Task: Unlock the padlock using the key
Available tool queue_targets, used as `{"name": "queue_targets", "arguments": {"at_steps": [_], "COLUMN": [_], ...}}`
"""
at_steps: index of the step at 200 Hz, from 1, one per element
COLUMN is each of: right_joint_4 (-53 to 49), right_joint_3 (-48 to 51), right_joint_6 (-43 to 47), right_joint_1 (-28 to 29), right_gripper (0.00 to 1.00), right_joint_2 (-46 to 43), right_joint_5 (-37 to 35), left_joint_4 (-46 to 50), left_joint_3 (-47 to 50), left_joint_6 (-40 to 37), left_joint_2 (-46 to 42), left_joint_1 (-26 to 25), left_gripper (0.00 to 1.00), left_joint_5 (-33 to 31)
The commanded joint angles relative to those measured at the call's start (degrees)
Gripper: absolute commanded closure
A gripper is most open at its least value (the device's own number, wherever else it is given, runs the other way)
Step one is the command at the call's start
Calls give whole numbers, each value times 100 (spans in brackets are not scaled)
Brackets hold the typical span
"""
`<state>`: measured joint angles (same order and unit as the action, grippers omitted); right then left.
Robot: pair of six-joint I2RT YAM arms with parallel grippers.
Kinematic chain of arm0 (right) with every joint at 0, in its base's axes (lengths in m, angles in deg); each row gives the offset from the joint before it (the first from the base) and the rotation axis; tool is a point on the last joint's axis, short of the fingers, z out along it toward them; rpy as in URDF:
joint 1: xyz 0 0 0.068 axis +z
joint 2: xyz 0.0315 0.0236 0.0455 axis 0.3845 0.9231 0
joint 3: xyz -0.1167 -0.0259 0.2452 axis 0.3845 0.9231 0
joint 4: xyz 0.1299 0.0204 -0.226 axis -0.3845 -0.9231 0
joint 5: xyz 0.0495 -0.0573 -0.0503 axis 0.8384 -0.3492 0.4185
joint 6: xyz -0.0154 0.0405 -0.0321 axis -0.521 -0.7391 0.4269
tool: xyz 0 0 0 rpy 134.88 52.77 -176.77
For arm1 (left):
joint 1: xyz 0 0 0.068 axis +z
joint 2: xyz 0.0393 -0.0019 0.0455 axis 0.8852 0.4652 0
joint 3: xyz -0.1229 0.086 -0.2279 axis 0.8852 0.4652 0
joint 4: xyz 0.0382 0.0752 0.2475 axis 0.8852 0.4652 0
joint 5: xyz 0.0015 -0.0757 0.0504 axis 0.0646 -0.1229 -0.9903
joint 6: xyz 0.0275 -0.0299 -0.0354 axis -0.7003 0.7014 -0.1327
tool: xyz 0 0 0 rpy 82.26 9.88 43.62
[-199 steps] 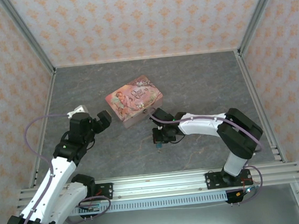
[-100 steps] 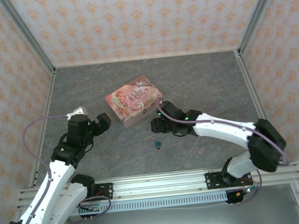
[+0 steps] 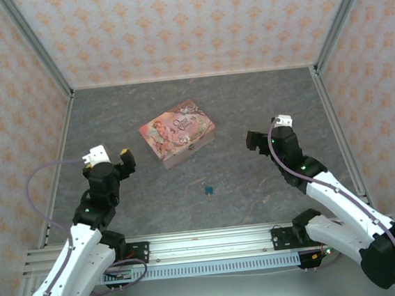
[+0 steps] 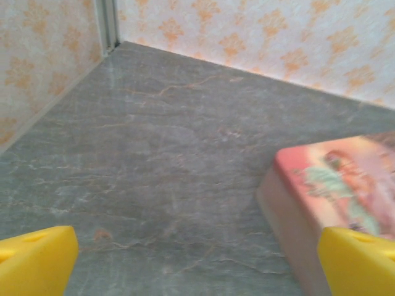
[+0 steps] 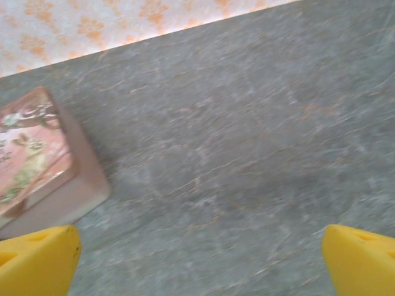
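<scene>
Left gripper (image 3: 111,155): raised over the left side of the table (image 3: 270,99), jaws spread wide, nothing between them. In the left wrist view, the left gripper (image 4: 196,264) shows one yellow fingertip (image 4: 34,259) at each lower corner with bare grey table between. The tin's (image 4: 336,185) corner sits just ahead of the right-hand tip.

Tin (image 3: 177,132): pink, illustrated lid, lying flat and skewed at table centre, lid shut.

Padlock (image 3: 208,190): tiny teal speck lying on the table just in front of the tin, between the two arms, touched by neither. Too small to tell shackle state or whether a key is with it.

Right gripper (image 3: 266,131): raised over the right side, well apart from the padlock, jaws wide and holding nothing. In the right wrist view, the right gripper (image 5: 197,264) has yellow tips at both lower corners and the tin (image 5: 37,154) at far left.
</scene>
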<state>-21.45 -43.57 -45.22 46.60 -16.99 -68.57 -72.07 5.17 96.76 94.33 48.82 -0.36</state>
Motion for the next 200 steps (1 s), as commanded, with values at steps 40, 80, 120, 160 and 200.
{"name": "queue_targets", "arguments": {"at_steps": [40,80,120,160,200], "right_joint_4": [1578,3223,4495,5567,5783], "right_joint_3": [581,1059,1266,1337,1299], "right_joint_6": [1196,1422,1684,1825,1608], "right_joint_1": [-1161,-1540,-1748,-1908,-2285], "right_gripper": [1,1,1,1,1], "right_joint_2": [956,1623,2348,3108,3522], "right_joint_5": [-285,1,336,577,1192], "left_joint_4": [-1699,-2695,-3455,-4383,-4914], "left_joint_3": [564,909,882,696,373], "left_joint_6": [-937,-1009,-1310,-1539,-1918], "left_joint_2": [646,1327,1999,3075,3900], "left_joint_1": [44,38,190,303,345], "left_gripper": [0,0,0,0,0], "left_joint_5": [-848,-834,-568,27,433]}}
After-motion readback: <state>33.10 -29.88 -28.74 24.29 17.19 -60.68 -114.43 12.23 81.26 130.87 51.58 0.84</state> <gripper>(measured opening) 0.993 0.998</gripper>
